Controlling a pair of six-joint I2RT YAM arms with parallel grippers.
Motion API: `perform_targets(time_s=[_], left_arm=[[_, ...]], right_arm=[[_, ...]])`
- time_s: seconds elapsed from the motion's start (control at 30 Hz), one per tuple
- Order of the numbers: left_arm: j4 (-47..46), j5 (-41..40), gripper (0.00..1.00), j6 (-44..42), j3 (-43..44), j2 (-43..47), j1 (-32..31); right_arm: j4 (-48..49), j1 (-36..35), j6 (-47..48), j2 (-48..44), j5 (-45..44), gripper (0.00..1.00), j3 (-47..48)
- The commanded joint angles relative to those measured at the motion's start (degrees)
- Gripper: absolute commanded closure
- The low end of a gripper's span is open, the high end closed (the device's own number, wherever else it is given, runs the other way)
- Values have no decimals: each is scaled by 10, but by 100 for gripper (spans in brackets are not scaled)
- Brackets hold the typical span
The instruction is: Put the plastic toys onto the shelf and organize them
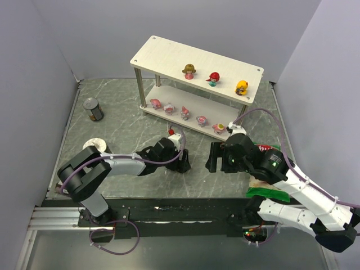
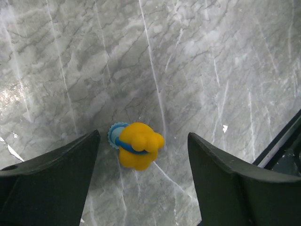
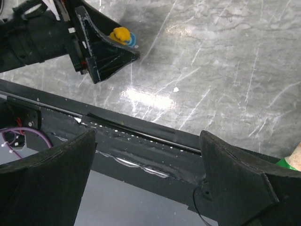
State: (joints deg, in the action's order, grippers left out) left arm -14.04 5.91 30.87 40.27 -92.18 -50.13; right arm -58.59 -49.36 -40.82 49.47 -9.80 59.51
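Left pincer open astride small yellow-and-blue plastic figurine near counter's near edge, no contact. I should centre, close gently. Right pincer wide, empty.

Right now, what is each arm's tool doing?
Left tool: open, fingers either side of the yellow-blue toy, not touching it.
Right tool: open, empty.

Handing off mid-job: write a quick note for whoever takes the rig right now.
Left gripper: open, straddling the yellow-blue toy on the table, gaps both sides, not gripped.
Right gripper: open, empty, over the table's near edge.
Done: eight toys on the shelf: brown-pink toy, red toy and orange-yellow toy on top, five pink-and-white toys on the lower board.
Left to do: grip the yellow-blue toy and shelve it.
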Motion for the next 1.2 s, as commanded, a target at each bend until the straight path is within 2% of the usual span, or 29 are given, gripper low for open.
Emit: perform_targets(time_s=[0.0, 0.27, 0.53, 0.63, 0.77, 1.0, 1.17], left_arm=[[-26, -10, 22, -4, 23, -15, -4], [-14, -26, 32, -4, 27, -21, -3], [-5, -36, 60, -1, 31, -27, -3], [-1, -46, 74, -1, 31, -22, -4], [16, -57, 97, 6, 42, -13, -3], [122, -95, 99, 10, 109, 9, -3], [244, -135, 99, 18, 185, 23, -3]], right_arm=[[-11, 7, 5, -9, -12, 3, 31], [-7, 9, 7, -11, -9, 3, 25], [-6, 13, 12, -10, -11, 4, 27], [-6, 15, 9, -11, -12, 4, 25], [-6, 16, 4, -17, -14, 4, 25], [-2, 16, -3, -25, -23, 4, 26], [0, 16, -7, -23, -30, 4, 31]])
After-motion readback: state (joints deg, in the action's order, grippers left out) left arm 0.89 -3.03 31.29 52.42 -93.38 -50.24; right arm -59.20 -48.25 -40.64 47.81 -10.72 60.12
